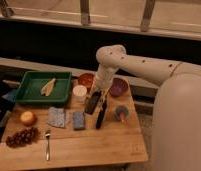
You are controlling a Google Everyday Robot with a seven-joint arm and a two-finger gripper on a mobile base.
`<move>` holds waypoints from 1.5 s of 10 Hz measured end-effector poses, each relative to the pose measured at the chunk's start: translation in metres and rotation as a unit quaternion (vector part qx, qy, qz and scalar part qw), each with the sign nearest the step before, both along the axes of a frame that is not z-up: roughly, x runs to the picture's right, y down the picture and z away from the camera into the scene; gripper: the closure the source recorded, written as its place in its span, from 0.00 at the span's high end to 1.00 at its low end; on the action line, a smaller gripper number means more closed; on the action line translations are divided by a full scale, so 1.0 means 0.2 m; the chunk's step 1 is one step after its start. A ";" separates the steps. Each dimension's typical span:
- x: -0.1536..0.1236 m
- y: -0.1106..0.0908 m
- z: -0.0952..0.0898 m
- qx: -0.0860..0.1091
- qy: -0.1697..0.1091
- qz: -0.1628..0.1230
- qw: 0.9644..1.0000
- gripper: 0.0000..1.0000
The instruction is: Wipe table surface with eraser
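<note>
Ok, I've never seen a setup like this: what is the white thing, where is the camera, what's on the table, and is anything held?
The white shape is a robot's single arm, reaching in from the right. One camera looks down on the table surface; where it is mounted is unknown. The gripper hangs over the table's middle, shut, apparently on the upper end of the eraser, a tilted black block. Nearby lie a slimmer black tool, a blue pad and a grey cloth. Also there: a green tray, a white cup, an orange bowl, a purple bowl, a small cup, an orange fruit, grapes and a fork.
</note>
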State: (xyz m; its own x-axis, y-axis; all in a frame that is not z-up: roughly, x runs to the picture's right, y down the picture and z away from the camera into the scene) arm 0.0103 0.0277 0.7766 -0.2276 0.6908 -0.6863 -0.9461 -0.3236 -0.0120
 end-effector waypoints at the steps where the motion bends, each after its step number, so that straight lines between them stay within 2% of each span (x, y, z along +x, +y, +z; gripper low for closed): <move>1: 0.00 0.00 0.00 0.000 -0.001 0.000 1.000 0.00; 4: 0.00 -0.01 0.01 0.000 0.000 -0.004 1.000 0.00; 6: -0.08 0.00 0.00 0.000 -0.015 -0.037 0.999 0.00; 7: -0.12 0.08 -0.06 0.002 -0.033 -0.061 0.998 0.00; 8: -0.14 0.17 -0.12 0.003 -0.048 -0.072 0.996 0.00; 11: -0.16 0.35 -0.19 -0.010 -0.069 -0.082 0.994 0.00; 13: -0.20 0.52 -0.17 -0.033 -0.081 -0.084 0.993 0.00; 15: -0.24 0.70 -0.13 -0.065 -0.088 -0.074 0.991 0.00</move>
